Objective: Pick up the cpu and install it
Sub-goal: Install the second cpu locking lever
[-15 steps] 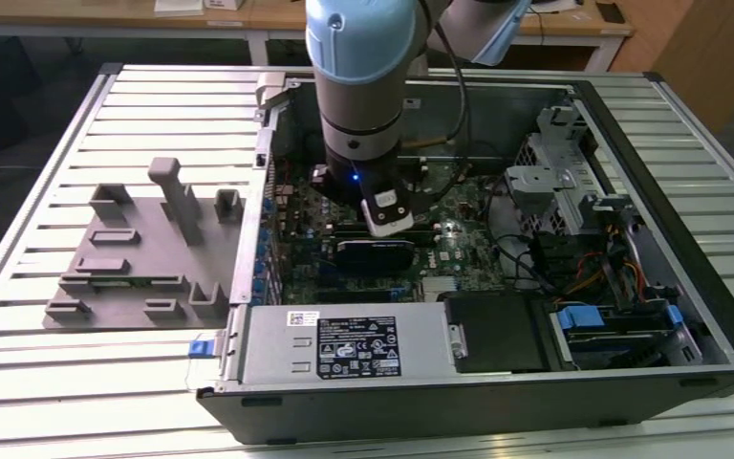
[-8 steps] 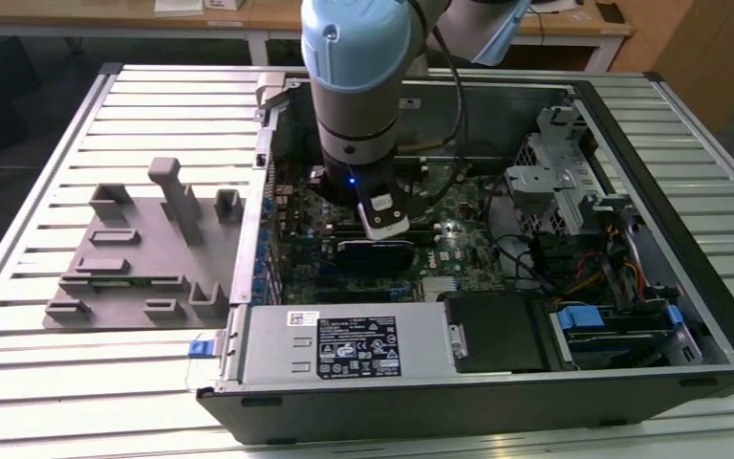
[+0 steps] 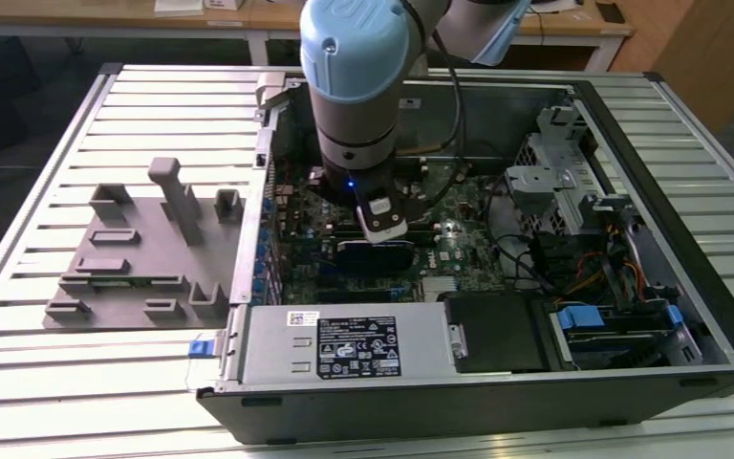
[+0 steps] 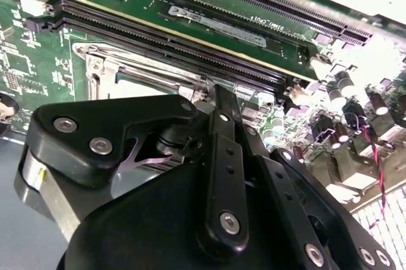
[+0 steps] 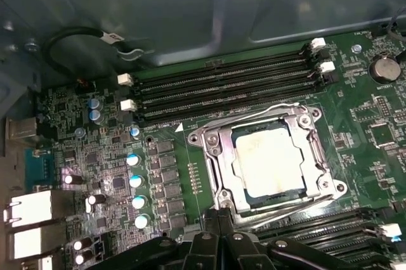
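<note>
Slatted metal table [image 3: 35, 316] carried an open computer case [image 3: 673, 229] lying on its side, taking up most of the exterior view's right and centre. To the exterior view's left of the case, on the slats, lay a grey fixture plate [image 3: 125, 263] with upright blocks and pegs.

Inside the case: green motherboard [image 3: 469, 215] across the floor, a labelled power supply box [image 3: 341, 346] along the near edge, drive cage and bundled cables [image 3: 596, 268] toward the exterior view's right.

Robot arm [image 3: 355, 86], pale blue and grey, came down from above into the middle of the case, its lower end low over the motherboard.

In the first wrist view the board was plain: rows of long black memory slots [image 5: 222, 89] on one side of the socket, more slots on the other side, a column of blue-topped capacitors [image 5: 136, 181] nearby, a coin cell [image 5: 385, 67] off in a corner.

Metal socket frame [image 5: 219, 162] sat closed around its square bay. The cpu [image 5: 269, 159] lay flat inside that bay, silver top up, square with the frame, a faint pale smear on its lid.

Gripper [image 5: 219, 222]: black fingers [image 5: 209, 219] stood close together, nearly touching, just beside the socket's edge. Nothing was held between them; they were apart from the cpu. In the second wrist view the black linkage bars [image 4: 222, 175] blocked the fingertips.
</note>
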Action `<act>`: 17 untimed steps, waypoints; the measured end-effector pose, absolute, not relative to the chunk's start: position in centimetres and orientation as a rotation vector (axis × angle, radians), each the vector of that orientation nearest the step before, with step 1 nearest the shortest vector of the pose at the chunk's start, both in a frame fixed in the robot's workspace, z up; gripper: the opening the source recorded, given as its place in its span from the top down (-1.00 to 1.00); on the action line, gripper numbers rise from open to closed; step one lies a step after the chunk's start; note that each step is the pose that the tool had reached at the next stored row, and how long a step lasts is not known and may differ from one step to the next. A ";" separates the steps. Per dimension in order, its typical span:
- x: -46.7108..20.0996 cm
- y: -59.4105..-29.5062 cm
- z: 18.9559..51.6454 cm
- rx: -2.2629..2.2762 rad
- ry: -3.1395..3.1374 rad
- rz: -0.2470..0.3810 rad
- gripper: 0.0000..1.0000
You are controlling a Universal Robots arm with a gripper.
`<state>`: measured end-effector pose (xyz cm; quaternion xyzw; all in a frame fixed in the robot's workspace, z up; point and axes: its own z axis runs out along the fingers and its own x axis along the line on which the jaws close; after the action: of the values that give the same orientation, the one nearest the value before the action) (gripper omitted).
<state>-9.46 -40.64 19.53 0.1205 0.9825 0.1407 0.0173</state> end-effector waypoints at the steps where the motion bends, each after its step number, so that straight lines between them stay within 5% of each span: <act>1: -9.5 -40.6 19.4 0.374 3.053 0.440 0.79; 17: -9.5 -40.6 20.9 0.374 3.053 0.446 0.79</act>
<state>-9.46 -40.64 20.88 0.1205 0.9821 0.1436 0.0168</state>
